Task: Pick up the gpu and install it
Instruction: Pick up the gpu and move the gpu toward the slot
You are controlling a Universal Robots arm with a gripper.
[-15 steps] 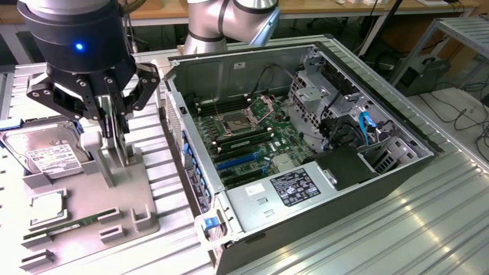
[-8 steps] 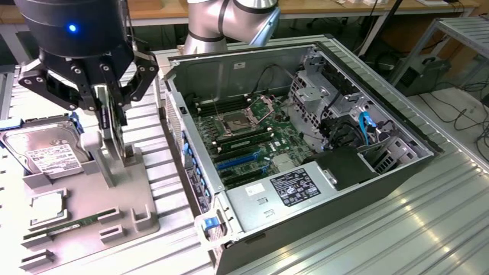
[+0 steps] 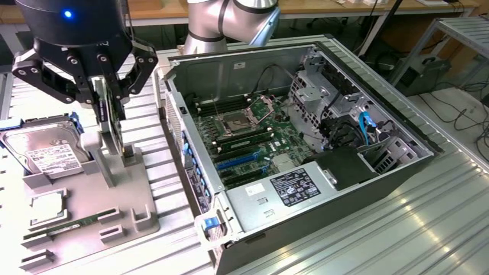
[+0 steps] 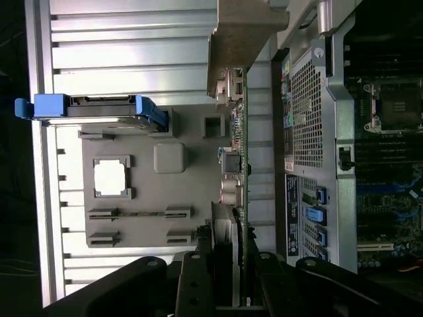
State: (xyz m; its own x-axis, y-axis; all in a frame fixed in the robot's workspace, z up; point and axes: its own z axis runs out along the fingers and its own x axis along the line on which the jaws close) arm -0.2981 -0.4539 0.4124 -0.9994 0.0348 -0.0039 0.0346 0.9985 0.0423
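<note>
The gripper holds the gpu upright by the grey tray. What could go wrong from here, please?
The gripper pinches the gpu only near its top, so the thin card may tilt or slip. Its lower end is close to the tray's posts and may snag on them.

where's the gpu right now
On the exterior view's left, the gpu stands on edge, held by the gripper, at the grey parts tray, between the hard drive and the open computer case.
</note>
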